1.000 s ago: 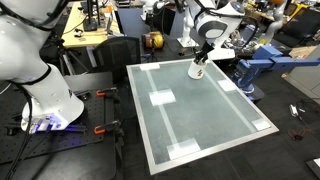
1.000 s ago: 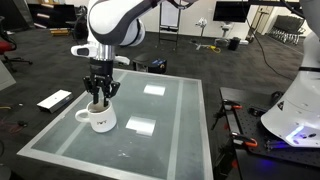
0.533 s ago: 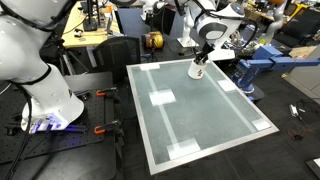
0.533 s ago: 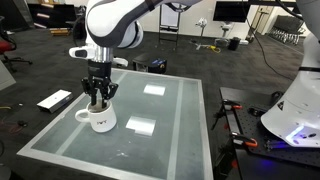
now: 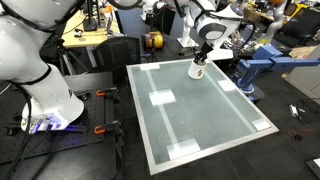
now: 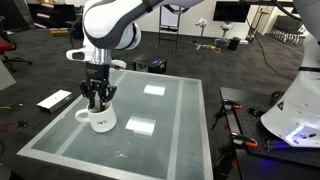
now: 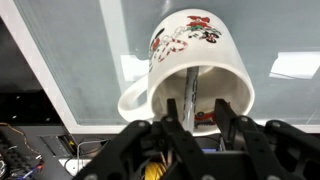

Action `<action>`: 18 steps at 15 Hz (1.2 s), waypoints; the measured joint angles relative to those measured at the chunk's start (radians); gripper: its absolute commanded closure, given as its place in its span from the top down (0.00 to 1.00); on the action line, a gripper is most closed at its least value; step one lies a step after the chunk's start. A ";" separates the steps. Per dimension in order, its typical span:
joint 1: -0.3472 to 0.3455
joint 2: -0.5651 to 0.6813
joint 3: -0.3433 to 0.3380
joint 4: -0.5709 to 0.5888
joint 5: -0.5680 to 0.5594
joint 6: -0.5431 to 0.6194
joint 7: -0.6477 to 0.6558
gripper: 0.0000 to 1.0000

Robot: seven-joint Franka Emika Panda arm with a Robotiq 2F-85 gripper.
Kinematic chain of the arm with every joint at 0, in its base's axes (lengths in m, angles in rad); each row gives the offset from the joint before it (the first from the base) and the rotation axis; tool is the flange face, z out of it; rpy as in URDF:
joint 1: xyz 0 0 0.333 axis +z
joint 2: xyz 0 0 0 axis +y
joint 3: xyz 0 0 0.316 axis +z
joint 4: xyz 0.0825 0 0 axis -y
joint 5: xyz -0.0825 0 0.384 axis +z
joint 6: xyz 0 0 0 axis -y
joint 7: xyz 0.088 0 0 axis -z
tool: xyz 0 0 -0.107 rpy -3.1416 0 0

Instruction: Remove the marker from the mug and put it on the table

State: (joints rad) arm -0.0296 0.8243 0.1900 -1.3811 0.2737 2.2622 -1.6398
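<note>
The white mug (image 7: 200, 55), with a red print and a side handle, stands near one edge of the pale grey-green table (image 5: 200, 125). It shows in both exterior views (image 5: 197, 71) (image 6: 100, 120). The thin light grey marker (image 7: 190, 88) leans inside the mug. My gripper (image 7: 197, 115) hangs straight over the mug's mouth (image 6: 97, 99), with its fingertips at the rim. The fingers are apart on either side of the marker, which lies close to one finger with a gap to the other. In both exterior views the fingers hide the marker.
White tape patches (image 6: 140, 125) mark the table top (image 6: 170, 120). A second white robot base (image 5: 45, 100) stands beside the table. Workbenches, chairs and cables lie around it, and a flat white box (image 6: 54, 99) lies on the floor.
The arm's wrist has shifted very slightly sideways. The gripper stays over the mug, and the mug and marker have not moved.
</note>
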 measured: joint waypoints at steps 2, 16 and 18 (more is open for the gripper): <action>0.000 0.007 0.005 0.008 0.000 -0.008 0.000 0.44; 0.000 0.028 0.010 0.039 0.000 -0.017 0.000 0.03; 0.000 0.026 0.010 0.044 0.000 -0.017 0.000 0.03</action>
State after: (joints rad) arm -0.0293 0.8506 0.2001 -1.3366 0.2736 2.2448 -1.6398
